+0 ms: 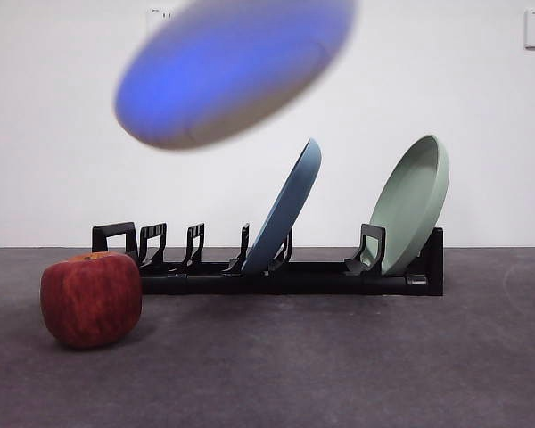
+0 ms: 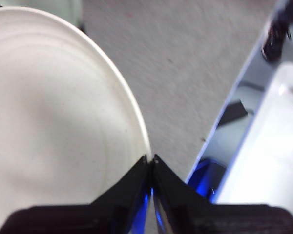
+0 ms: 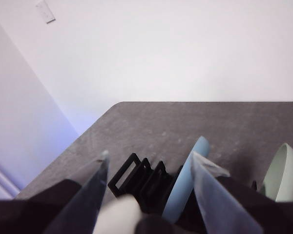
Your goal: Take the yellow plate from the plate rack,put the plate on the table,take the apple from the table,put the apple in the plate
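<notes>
The yellow plate (image 1: pixel 236 67) hangs tilted and blurred high above the plate rack (image 1: pixel 294 278), its underside tinted blue in the front view. In the left wrist view my left gripper (image 2: pixel 151 159) is shut on the rim of this cream plate (image 2: pixel 53 122), over the table (image 2: pixel 185 73). The red apple (image 1: pixel 91 299) sits on the table (image 1: pixel 339 366) at the front left, in front of the rack's loop end. My right gripper (image 3: pixel 149 155) is open and empty, high above the rack (image 3: pixel 124 178). Neither arm shows in the front view.
A blue plate (image 1: pixel 290 207) leans in the rack's middle and a pale green plate (image 1: pixel 413 203) at its right end; both also show in the right wrist view, the blue plate (image 3: pixel 183 187) and the green plate (image 3: pixel 282 173). The rack's left slots stand empty. A white wall is behind.
</notes>
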{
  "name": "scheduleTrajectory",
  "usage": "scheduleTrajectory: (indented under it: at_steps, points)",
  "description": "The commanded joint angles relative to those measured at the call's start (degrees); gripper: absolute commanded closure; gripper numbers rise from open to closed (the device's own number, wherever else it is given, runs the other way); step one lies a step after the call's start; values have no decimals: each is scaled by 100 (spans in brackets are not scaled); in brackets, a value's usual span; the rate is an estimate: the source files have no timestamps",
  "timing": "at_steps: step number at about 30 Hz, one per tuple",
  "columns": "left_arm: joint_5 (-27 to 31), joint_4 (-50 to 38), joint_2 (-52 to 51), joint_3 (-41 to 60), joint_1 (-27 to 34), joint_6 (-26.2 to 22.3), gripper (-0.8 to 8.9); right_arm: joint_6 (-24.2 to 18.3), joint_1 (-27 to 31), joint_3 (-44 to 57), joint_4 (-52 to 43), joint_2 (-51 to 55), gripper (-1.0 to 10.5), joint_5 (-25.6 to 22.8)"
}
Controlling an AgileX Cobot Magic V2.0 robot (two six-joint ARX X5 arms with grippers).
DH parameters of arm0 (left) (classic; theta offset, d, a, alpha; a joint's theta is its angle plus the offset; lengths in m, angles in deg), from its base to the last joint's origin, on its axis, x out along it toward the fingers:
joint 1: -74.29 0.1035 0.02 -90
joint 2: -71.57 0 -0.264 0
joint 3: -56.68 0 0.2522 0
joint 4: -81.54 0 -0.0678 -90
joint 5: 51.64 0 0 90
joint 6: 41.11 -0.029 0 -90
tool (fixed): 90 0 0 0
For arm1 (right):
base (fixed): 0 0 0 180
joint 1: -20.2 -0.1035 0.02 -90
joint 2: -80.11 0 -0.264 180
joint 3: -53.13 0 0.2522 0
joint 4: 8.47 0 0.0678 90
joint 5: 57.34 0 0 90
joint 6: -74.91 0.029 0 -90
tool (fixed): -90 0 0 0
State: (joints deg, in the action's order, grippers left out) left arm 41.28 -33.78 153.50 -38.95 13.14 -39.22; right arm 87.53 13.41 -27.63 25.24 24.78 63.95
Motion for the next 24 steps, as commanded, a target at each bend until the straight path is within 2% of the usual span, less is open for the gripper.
scheduleTrajectory:
  at_steps: [1, 6, 12, 20, 22, 24]
  points:
    - [109, -96, 437, 11, -188, -81, 822, -74, -2, -107, 31, -17, 663, -17]
    - [334, -485, 1392, 11, -415, -94, 822, -74, -2, -181, 153, -17, 663, -17]
    - [341, -1088, 2433, 11, -455, -111, 822, -177, -2, -181, 214, -17, 663, -17]
    - [278, -1086, 3077, 11, -452, -105, 812, -214, -2, -181, 243, -17, 663, -22]
    - [280, -1108, 3077, 11, -476, -107, 765, -214, -2, -181, 243, -17, 663, -22]
    - [297, -1207, 2992, 11, -496, -107, 636, -216, -2, -181, 243, -17, 663, -28]
